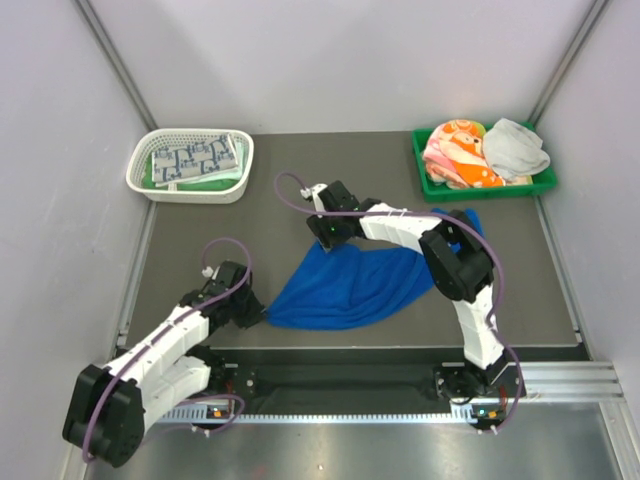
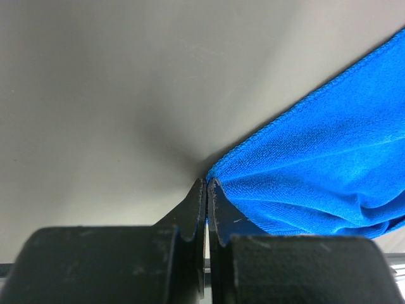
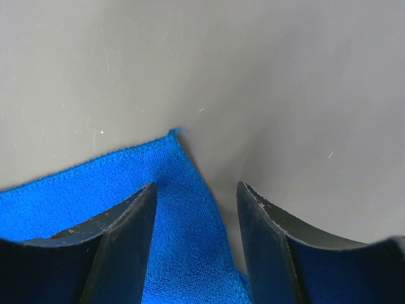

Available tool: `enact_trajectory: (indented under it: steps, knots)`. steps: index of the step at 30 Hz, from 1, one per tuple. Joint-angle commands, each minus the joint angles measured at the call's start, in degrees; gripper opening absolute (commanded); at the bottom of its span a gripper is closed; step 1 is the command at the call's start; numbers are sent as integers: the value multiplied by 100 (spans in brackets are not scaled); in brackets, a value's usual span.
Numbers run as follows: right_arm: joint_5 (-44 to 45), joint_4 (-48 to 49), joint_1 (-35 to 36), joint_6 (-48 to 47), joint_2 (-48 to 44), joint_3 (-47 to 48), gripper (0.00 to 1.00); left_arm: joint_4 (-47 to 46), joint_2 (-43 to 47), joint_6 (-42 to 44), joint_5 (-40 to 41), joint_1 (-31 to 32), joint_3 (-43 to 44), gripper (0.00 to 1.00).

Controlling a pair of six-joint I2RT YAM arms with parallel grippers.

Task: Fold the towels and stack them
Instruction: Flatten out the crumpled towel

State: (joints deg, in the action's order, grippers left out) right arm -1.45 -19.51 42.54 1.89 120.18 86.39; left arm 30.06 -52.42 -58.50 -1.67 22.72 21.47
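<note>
Left pincer: my left pincer point(image 2: 207, 185) is pressed together, with the near-left corner of the blue towel point(image 1: 350, 285) pinched between its tips, low over the tabletop point(image 1: 330, 160).
Left arm: I reach in from the near-left, my wrist just beside the towel's left end.
Right pincer: my right pincer point(image 3: 196, 188) stands apart and grips nothing. The towel's far-left corner lies flat just beyond and between its two fingers point(image 3: 120, 253).
Right pincer contact: I cannot tell whether either tip touches the cloth.
Right arm: I stretch from the near-right across the towel, so my forearm hides part of its far edge in the top view.
Blue towel: it is spread in the middle of the tabletop, wide on the right and narrowing to the left. It is rumpled rather than flat, with a stitched hem along the edges.
Basket: a white mesh basket point(image 1: 190, 192) sits at the far-left corner, well apart from the blue towel.
Basket contents: a folded squared towel point(image 1: 195, 157), white with grey-blue squares, lies on top inside it.
Tray: a green tray point(image 1: 480, 192) sits at the far-right corner.
Tray contents: an orange-pink towel point(image 1: 455, 155) is bunched on the left. A grey towel point(image 1: 515, 148) is bunched on the right, and the two touch.
</note>
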Motion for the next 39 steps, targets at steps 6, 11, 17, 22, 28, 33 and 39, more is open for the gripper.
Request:
enact_trajectory:
  steps: [6, 11, 17, 22, 28, 33, 39]
  knots:
    - [-198, 26, 140, -40, 137, 352, 54, -229, -31, 76, -61, -48, -91, 0]
    - [-92, 9, 324, -48, 225, 466, 54, -273, -66, 67, -61, -40, -100, 0]
    - [293, -123, 474, 13, 375, 467, 53, -299, -93, 93, -114, -40, -91, 0]
    - [497, -246, 483, 136, 383, 405, 31, -317, -93, 181, -114, -48, -12, 0]
    - [954, -361, 360, 452, -81, 344, 1, -439, -136, 962, -175, -40, 822, 0]
    - [1349, -457, 140, 786, -1215, 282, 0, -230, -277, 1771, -125, 214, 1912, 0]
    - [1797, -624, 131, 1085, -2375, 317, 0, 271, -487, 2150, 702, 1294, 2993, 0]
